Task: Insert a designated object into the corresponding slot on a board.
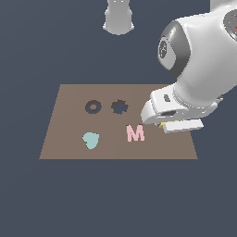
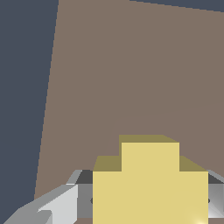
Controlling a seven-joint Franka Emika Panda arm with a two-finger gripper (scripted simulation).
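Observation:
The brown board (image 1: 69,139) lies flat in the exterior view. Its jagged, gear-like navy slot (image 1: 120,107) sits near the board's far middle. My gripper (image 1: 169,124) is over the board's right part in the exterior view, to the right of the slot. The white hand hides most of it there, and only a yellow sliver (image 1: 162,124) shows beneath. In the wrist view my gripper (image 2: 148,199) is shut on the chunky yellow stepped block (image 2: 148,183), with grey fingers (image 2: 65,201) on either side and bare board (image 2: 131,65) behind it. The slot is out of the wrist view.
A dark ring-shaped cutout with a brown centre (image 1: 93,107) lies at the exterior view's left of the slot. A pink M (image 1: 135,133) and a teal shape (image 1: 90,140) rest on the board's near half. The robot's base (image 1: 119,18) stands beyond the board.

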